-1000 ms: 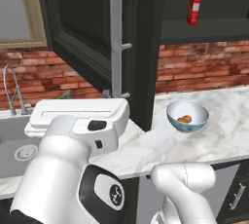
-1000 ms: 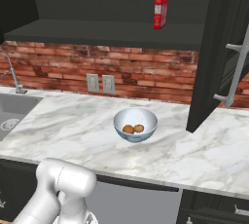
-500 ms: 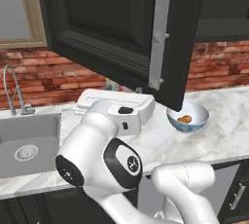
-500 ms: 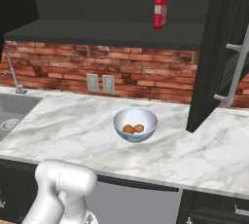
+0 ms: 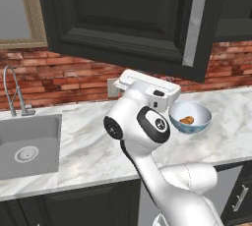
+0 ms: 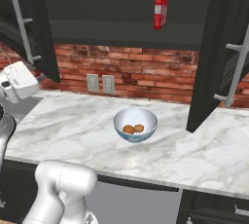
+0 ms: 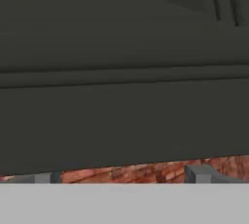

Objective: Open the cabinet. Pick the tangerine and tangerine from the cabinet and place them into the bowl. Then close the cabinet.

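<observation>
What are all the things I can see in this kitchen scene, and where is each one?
cabinet: one, black, on the wall above the counter, both doors swung open
bowl: one, white inside, pale blue outside, on the marble counter below the cabinet
tangerines: two, orange, side by side inside the bowl
carton: one, red, upright on the cabinet shelf
counter: one, white-grey marble, along the brick wall
sink: one, grey, set in the counter at the left, with a curved faucet behind it
wall outlets: two separate plates, grey, on the brick wall
gripper: one, dark finger tips set wide apart, holding nothing, facing the left door's panel
</observation>
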Robot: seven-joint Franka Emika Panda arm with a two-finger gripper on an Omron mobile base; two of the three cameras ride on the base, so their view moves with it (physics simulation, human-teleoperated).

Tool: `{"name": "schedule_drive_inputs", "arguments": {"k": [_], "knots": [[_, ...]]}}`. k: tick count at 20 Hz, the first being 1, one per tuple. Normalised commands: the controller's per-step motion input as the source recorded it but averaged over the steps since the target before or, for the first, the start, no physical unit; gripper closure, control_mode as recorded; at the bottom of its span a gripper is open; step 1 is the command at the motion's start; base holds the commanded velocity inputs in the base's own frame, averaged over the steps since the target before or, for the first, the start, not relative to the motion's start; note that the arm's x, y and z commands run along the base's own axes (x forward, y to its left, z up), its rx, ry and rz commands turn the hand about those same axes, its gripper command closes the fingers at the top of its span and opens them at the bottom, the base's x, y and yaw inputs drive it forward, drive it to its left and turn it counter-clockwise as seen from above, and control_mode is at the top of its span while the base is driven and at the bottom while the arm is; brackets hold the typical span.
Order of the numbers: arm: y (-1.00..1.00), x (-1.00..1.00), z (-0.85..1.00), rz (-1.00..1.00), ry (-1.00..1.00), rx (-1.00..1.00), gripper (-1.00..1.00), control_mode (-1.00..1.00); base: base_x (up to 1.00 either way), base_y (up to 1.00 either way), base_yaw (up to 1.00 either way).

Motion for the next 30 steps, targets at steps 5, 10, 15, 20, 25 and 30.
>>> {"name": "schedule_drive_inputs", "arguments": {"k": [5, 10, 15, 20, 25, 30], "knots": [[-0.68, 1.00, 0.64, -0.28, -0.20, 0.31, -1.00, -1.00, 0.00, 0.00, 0.00], [-0.62, 1.00, 0.27, -0.26, -0.07, 0.30, -1.00, -1.00, 0.00, 0.00, 0.00], [-0.42, 0.97, -0.01, -0.13, 0.01, 0.22, -1.00, -1.00, 0.00, 0.00, 0.00], [0.03, -0.42, 0.04, 0.09, 0.06, 0.01, -1.00, -1.00, 0.00, 0.00, 0.00], [-0.01, -1.00, 0.27, 0.20, 0.01, 0.01, -1.00, -1.00, 0.00, 0.00, 0.00], [-0.01, -1.00, 0.71, 0.24, 0.16, 0.01, -1.00, -1.00, 0.00, 0.00, 0.00]]}}
